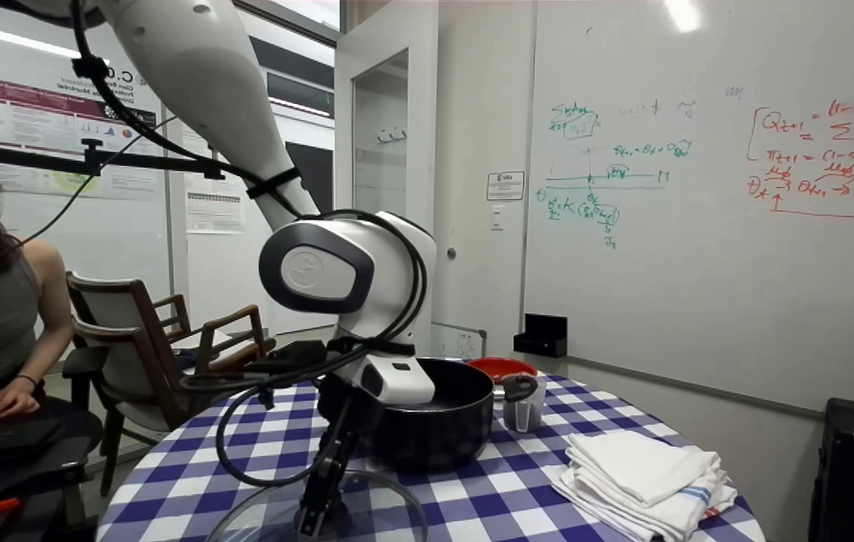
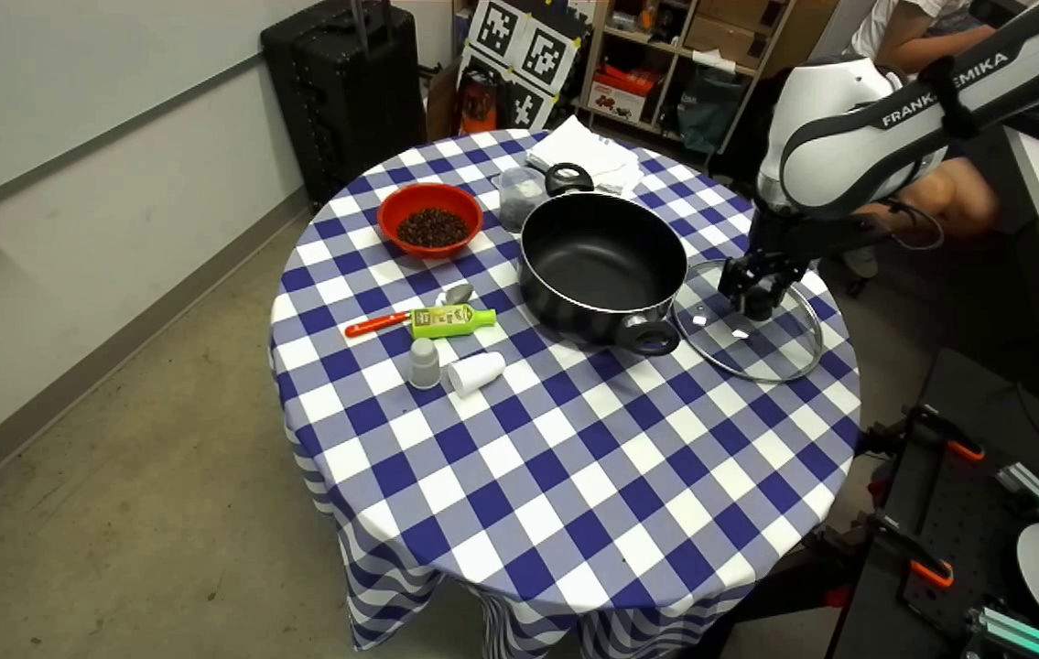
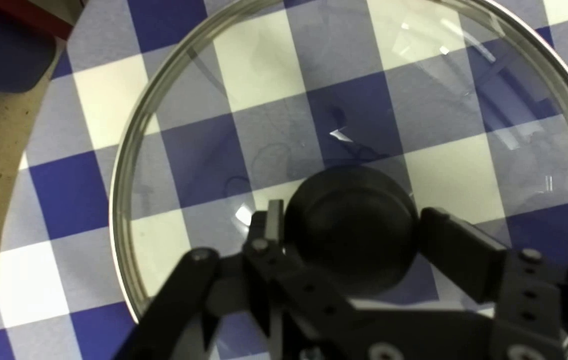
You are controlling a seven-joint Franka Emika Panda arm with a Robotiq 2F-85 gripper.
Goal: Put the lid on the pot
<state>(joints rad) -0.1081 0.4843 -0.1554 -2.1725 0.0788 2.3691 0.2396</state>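
The see-through lid (image 2: 780, 352) with its metal rim lies flat on the checked tablecloth, right beside the wide black pot (image 2: 565, 307). Both also show in an exterior view, the lid (image 1: 389, 500) in front of the pot (image 1: 438, 436). The black inside of the pot is in view. My gripper (image 3: 351, 215) is down at the lid's black knob (image 3: 354, 235), one finger on each side. Both fingertips are close to the knob, but it is not yet shut on it. In an exterior view the gripper (image 1: 321, 512) partly hides the knob.
A pot handle (image 2: 649, 337) sticks out near the lid's rim. A red bowl (image 2: 427, 194) of dark beans, a clear cup (image 2: 519, 206) and folded white cloths (image 2: 588, 157) stand around the pot. A green bottle (image 2: 453, 320), red-handled spoon (image 2: 377, 324) and two small cups (image 2: 478, 372) lie nearby.
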